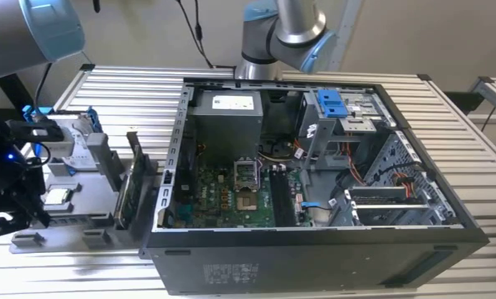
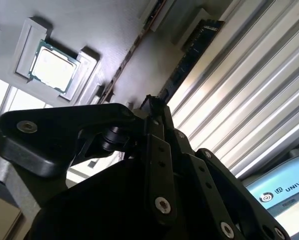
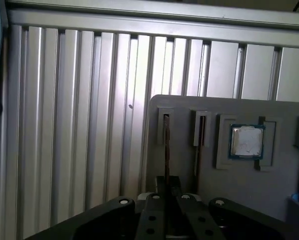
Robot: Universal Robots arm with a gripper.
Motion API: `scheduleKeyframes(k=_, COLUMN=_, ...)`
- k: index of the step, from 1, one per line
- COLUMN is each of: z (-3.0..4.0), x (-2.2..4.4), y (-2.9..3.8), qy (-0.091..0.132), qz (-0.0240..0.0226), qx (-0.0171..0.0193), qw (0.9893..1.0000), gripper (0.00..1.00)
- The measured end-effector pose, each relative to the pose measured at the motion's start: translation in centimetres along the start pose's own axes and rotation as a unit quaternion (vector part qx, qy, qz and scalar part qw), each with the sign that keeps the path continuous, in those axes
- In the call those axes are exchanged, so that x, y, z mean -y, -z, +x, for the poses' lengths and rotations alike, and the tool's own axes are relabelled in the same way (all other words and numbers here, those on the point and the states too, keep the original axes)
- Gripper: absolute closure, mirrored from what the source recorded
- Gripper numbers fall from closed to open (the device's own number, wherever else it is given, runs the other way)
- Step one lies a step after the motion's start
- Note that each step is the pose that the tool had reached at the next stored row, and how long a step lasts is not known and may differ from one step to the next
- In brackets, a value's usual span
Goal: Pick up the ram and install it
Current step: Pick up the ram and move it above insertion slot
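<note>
The ram (image 3: 166, 150) is seen in the first wrist view as a thin dark strip held just above a narrow slot of the grey parts tray (image 3: 239, 195), close to the tray's edge. It has just been lifted out of the tray. The gripper (image 3: 168, 186) is held over the tray in line with the ram, and in that view the ram's nearer end is met by the gripper's dark tip. Whether the gripper is clamped on the ram cannot be told, and contact cannot be confirmed.

A second slim card (image 3: 199, 145) is held in the neighbouring slot of the tray. A square processor chip (image 3: 246, 141) is seated in a recess further in from the tray's edge, beyond that card. The tray is set on a slatted aluminium table (image 3: 64, 125), whose bare slats are seen past the tray's edge. In the second wrist view the gripper's black linkage is seen close in front of the tray, with the chip behind it.

In the exterior view an open computer case (image 1: 314, 268) is laid just beside the tray, on the exterior view's right of it, with its green board (image 1: 223, 199) exposed. A drive (image 1: 65, 137) with blue rails is kept on the far part of the tray. The arm (image 1: 281, 28) is mounted well apart from the tray, behind the case.
</note>
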State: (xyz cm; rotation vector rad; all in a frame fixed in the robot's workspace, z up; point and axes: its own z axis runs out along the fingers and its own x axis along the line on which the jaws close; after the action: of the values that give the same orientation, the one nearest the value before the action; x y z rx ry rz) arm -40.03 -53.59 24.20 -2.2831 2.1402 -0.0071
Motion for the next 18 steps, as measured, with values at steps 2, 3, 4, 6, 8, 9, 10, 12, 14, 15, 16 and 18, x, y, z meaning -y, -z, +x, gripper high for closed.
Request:
scheduleKeyframes(k=2, z=0.00, x=0.02, y=0.28, qy=0.000, qz=-0.0004, qx=0.0032, qw=1.0000, gripper=0.86)
scheduleKeyframes(k=3, z=0.00, x=0.03, y=0.43, qy=0.000, qz=-0.0005, qx=0.0052, qw=1.0000, gripper=0.86)
scheduleKeyframes(k=4, z=0.00, x=0.05, y=0.56, qy=0.000, qz=-0.0009, qx=0.0072, qw=1.0000, gripper=0.86)
scheduleKeyframes(k=6, z=0.00, x=0.05, y=0.77, qy=0.000, qz=-0.0016, qx=0.0116, qw=0.9999, gripper=0.86)
scheduleKeyframes(k=8, z=0.02, x=0.06, y=1.00, qy=-0.001, qz=-0.0033, qx=0.0155, qw=0.9999, gripper=0.86)
scheduleKeyframes(k=9, z=0.04, x=0.06, y=1.11, qy=-0.001, qz=-0.0046, qx=0.0170, qw=0.9998, gripper=0.86)
scheduleKeyframes(k=10, z=0.06, x=0.06, y=1.22, qy=-0.001, qz=-0.0067, qx=0.0178, qw=0.9998, gripper=0.86)
scheduleKeyframes(k=12, z=0.09, x=0.13, y=1.33, qy=-0.002, qz=-0.0121, qx=0.0189, qw=0.9997, gripper=0.86)
scheduleKeyframes(k=14, z=0.12, x=0.26, y=1.45, qy=-0.002, qz=-0.0190, qx=0.0193, qw=0.9996, gripper=0.86)
scheduleKeyframes(k=15, z=0.14, x=0.33, y=1.50, qy=-0.002, qz=-0.0226, qx=0.0195, qw=0.9996, gripper=0.86)
scheduleKeyframes(k=16, z=0.15, x=0.37, y=1.53, qy=-0.003, qz=-0.0247, qx=0.0196, qw=0.9995, gripper=0.86)
scheduleKeyframes(k=18, z=0.15, x=0.37, y=1.53, qy=-0.008, qz=-0.0255, qx=0.0197, qw=0.9994, gripper=0.86)
